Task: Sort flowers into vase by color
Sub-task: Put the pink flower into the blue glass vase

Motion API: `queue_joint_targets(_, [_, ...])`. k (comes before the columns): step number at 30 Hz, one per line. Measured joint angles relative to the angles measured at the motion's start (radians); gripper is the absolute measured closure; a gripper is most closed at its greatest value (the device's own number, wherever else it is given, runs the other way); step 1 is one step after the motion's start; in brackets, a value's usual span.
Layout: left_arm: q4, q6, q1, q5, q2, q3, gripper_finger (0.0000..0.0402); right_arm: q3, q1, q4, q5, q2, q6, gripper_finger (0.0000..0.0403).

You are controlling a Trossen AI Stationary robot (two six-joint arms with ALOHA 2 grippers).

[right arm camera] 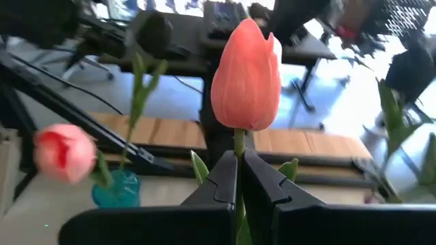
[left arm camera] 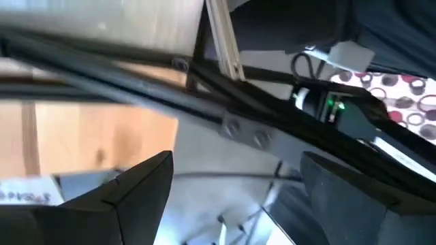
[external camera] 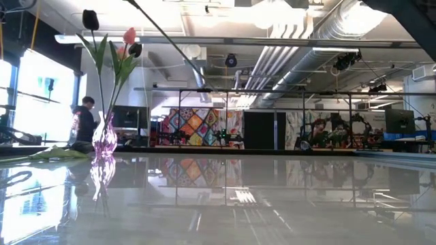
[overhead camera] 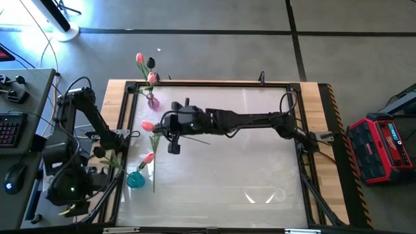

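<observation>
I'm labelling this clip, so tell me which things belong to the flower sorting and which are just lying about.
Job:
- pink tulip in right pincer
- purple vase
- teal vase
- loose pink tulip

Lying about:
- red case
- keyboard
- mouse

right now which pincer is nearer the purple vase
Right. The right pincer, shut on a pink tulip, hangs just in front of the purple vase; the left pincer sits back at the table's left edge.

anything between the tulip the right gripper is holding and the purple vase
Nothing visible. The right gripper is shut on a pink tulip above the table, and the stretch to the purple vase looks open.
</observation>
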Motion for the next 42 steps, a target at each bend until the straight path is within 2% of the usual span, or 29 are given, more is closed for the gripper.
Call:
queue_joint_targets(4, [-0.009,-0.003,0.000,-0.031,0.000,0.077,0.0092,0.000,-0.008,0.067,-0.082,0.000,-0.050,0.0403])
queue_joint_targets(8, [-0.004,0.068,0.001,-0.182,0.000,0.142,0.0092,0.000,-0.008,0.153,-0.149,0.000,-0.070,0.0403])
queue_joint_targets(15, [-0.013,0.424,0.001,-0.674,0.000,0.193,0.0092,0.000,0.020,0.348,-0.224,0.001,-0.037,0.0403])
queue_joint_targets(20, [-0.055,0.623,0.001,-0.928,0.005,0.193,0.0092,0.000,0.068,0.503,-0.326,0.001,-0.039,0.0403])
queue_joint_targets(23, [-0.075,0.704,0.008,-1.116,0.005,0.193,0.0092,0.000,0.091,0.555,-0.384,0.001,-0.057,0.0403])
queue_joint_targets(26, [-0.071,0.786,0.030,-1.275,0.004,0.193,0.0092,0.000,0.111,0.564,-0.395,0.001,-0.093,0.0403])
queue_joint_targets(28, [-0.057,0.852,0.052,-1.311,0.004,0.193,0.0092,0.000,0.119,0.578,-0.397,0.002,-0.122,0.0403])
queue_joint_targets(31, [-0.007,0.970,0.103,-1.310,0.011,0.193,0.0092,0.000,0.122,0.612,-0.396,0.002,-0.187,0.0403])
queue_joint_targets(37, [0.106,1.159,0.217,-1.387,0.055,0.192,0.0092,0.000,0.104,0.679,-0.336,0.002,-0.248,0.0403])
queue_joint_targets(42, [0.107,1.135,0.328,-1.541,0.068,0.191,0.0092,0.000,0.070,0.773,-0.326,0.002,-0.241,0.0403])
